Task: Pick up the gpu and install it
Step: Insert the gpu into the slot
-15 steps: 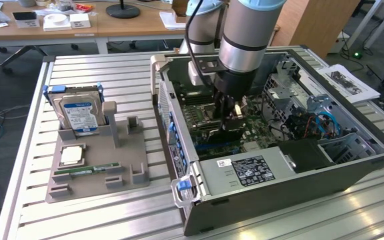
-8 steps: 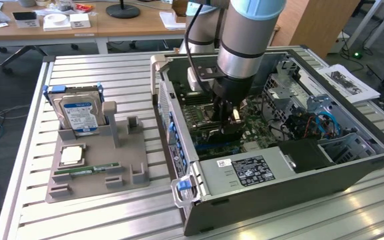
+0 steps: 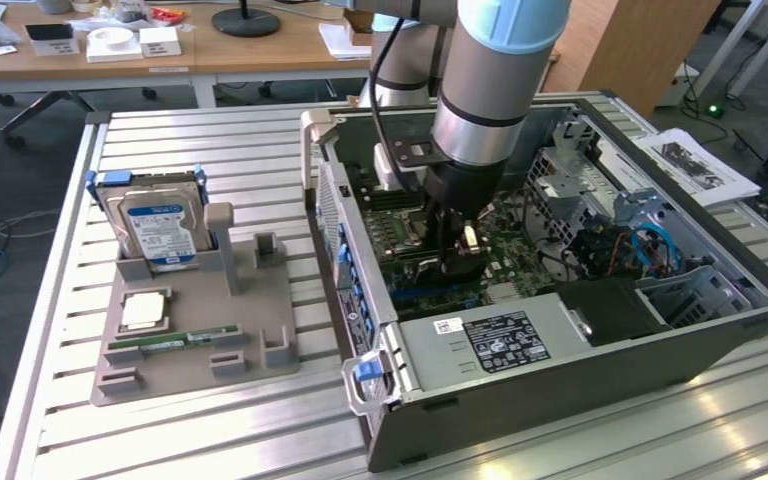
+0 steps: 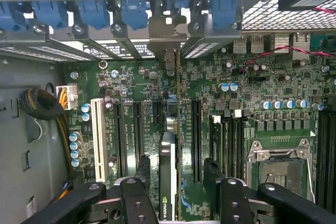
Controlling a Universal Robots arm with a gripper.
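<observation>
The gpu [image 4: 169, 156] shows edge-on inside the computer case [image 3: 584, 350], standing upright on the green motherboard [image 4: 241, 93] in line with the long black slots. Its silver bracket end [image 4: 168, 30] sits against the case's rear slot row, among the blue latches. My gripper [image 4: 177, 169] straddles the card from above, with one dark finger [image 4: 143, 170] on each side. Motherboard shows in the gap between the card and the fingers, so the gripper is open. In the exterior view the gripper [image 3: 454, 262] is down inside the case, over the motherboard.
On the exterior view's left, a grey fixture [image 3: 204, 335] holds a hard drive [image 3: 157, 228], a CPU [image 3: 144, 310] and a green memory stick [image 3: 171, 342]. The power supply [image 3: 491, 340] and drive cage [image 3: 638, 215] crowd the case. An empty CPU socket [image 4: 281, 169] lies beside the slots.
</observation>
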